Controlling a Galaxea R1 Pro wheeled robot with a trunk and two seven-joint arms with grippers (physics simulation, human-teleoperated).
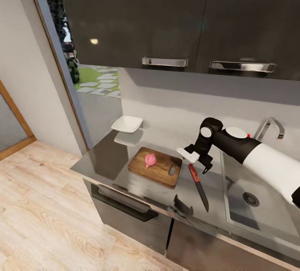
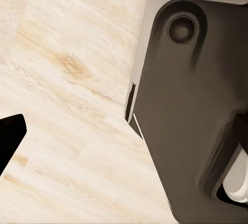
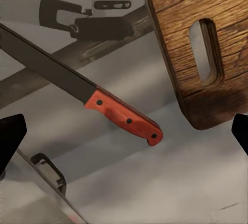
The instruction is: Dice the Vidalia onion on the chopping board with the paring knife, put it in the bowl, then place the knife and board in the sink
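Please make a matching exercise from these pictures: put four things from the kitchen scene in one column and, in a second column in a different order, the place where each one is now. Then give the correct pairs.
Things:
1. Vidalia onion
2. paring knife
3. bowl
4. right gripper

Places:
A. on the countertop, near the back wall, beyond the board
B. above the knife's red handle, open and empty
C. lying on the chopping board, whole
D. flat on the countertop, between the board and the sink

Pairs: 1-C, 2-D, 3-A, 4-B
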